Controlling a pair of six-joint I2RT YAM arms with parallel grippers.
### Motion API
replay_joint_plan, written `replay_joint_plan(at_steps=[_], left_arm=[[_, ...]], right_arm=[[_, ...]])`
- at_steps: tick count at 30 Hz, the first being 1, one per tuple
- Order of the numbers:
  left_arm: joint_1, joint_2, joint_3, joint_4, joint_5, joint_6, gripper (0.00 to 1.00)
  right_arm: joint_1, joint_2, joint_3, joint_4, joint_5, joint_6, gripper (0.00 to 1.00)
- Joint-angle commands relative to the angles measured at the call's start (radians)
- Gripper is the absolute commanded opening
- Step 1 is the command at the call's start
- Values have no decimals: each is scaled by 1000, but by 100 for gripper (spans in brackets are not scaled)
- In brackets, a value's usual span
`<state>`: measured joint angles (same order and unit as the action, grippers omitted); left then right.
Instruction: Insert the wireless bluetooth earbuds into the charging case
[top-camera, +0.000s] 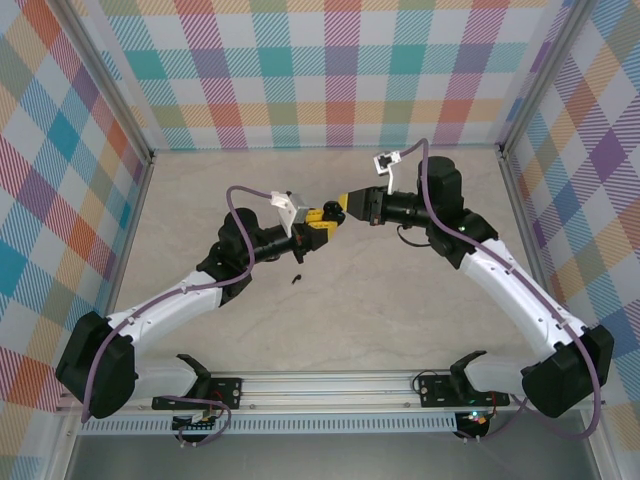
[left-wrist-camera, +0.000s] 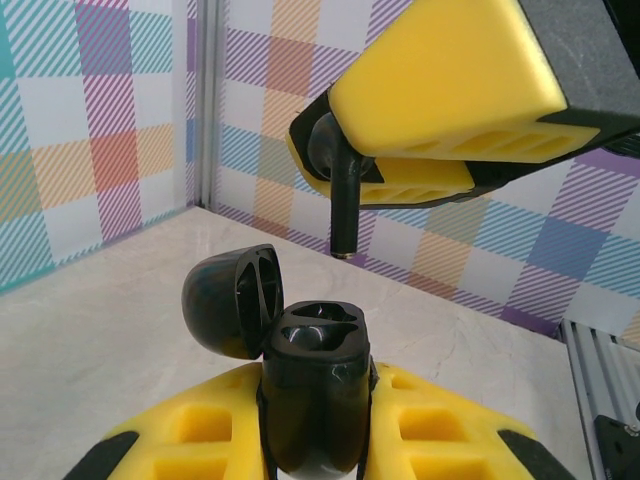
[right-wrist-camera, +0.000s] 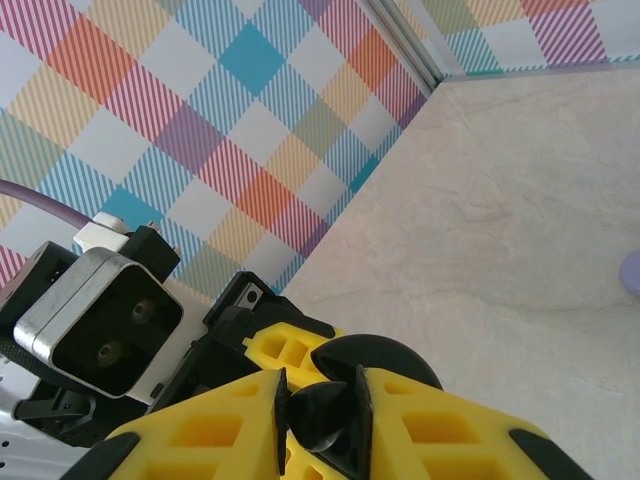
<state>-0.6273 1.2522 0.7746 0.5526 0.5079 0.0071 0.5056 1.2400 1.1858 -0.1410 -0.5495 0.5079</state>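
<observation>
My left gripper (left-wrist-camera: 315, 392) is shut on the body of a black charging case (left-wrist-camera: 318, 345). The case stands upright with its lid (left-wrist-camera: 226, 300) swung open to the left, and both sockets look empty. Right above it hangs a black earbud (left-wrist-camera: 343, 190), stem pointing down at the case. My right gripper (right-wrist-camera: 320, 405) is shut on the earbud's head (right-wrist-camera: 322, 420). In the top view the two grippers (top-camera: 318, 228) (top-camera: 338, 207) meet tip to tip over the middle of the table. A second small black earbud (top-camera: 297, 277) lies on the table just in front of them.
The table (top-camera: 400, 300) is pale marble, enclosed by checked walls on three sides. A pale lilac object (right-wrist-camera: 632, 272) is cut off at the right edge of the right wrist view. An aluminium rail (top-camera: 330, 385) runs along the near edge.
</observation>
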Motion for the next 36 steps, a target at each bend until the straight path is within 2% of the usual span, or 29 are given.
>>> replay_joint_plan(at_steps=[1,36], left_arm=[[-12,-34,-10,43,9,74,7],[-12,-35,1,60,2,63,3]], right_arm=[[6,-34,28,7,-15,-13,26],[8,15,21,7,-63,-5,26]])
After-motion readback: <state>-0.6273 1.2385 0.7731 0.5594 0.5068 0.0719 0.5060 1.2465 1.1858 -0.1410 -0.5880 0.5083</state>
